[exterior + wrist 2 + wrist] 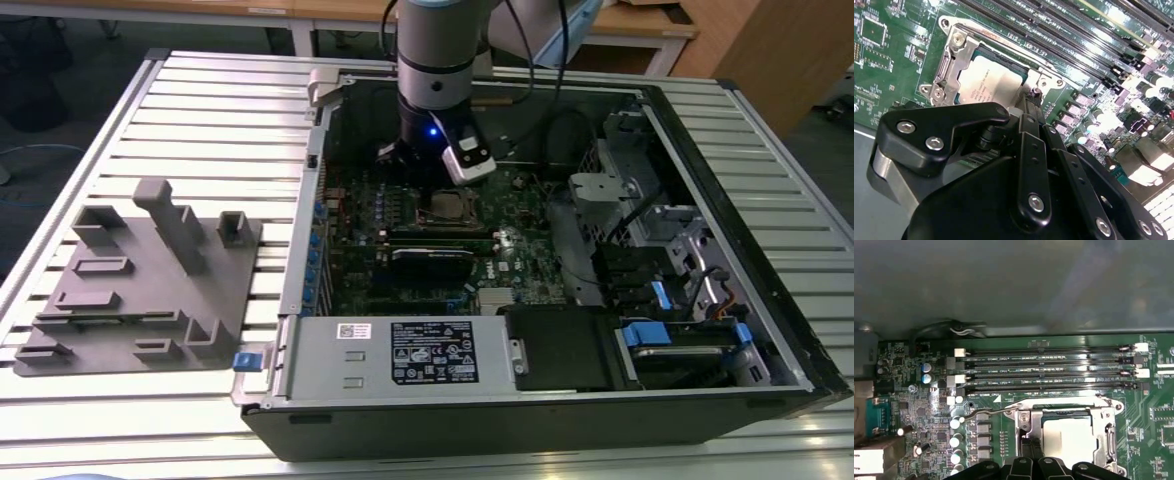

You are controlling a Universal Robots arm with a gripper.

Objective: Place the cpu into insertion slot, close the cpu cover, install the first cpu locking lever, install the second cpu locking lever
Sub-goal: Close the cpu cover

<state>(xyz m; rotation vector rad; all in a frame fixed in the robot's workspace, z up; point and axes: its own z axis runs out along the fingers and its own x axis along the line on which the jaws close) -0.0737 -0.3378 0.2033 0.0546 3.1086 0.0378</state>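
Note:
The cpu (988,82) (1069,437) lies flat in the insertion slot (454,210) on the green board. The silvery cpu cover (960,56) (1102,415) is folded down around it, so the chip's metal top shows through the window. A thin wire locking lever (986,412) runs out sideways from the socket's corner. My gripper (1029,102) (1030,454) hangs just over the socket's edge with its black fingers drawn together and nothing between them. In the exterior view the arm stands upright over the socket, and the gripper (424,178) is low inside the case.
Long black memory slots (1049,370) run beside the socket. A black card module (430,262) sits nearer the case front, with the power supply (400,350) beyond it. Drive cages (667,250) fill the exterior view's right. A grey fixture (147,280) lies outside the case.

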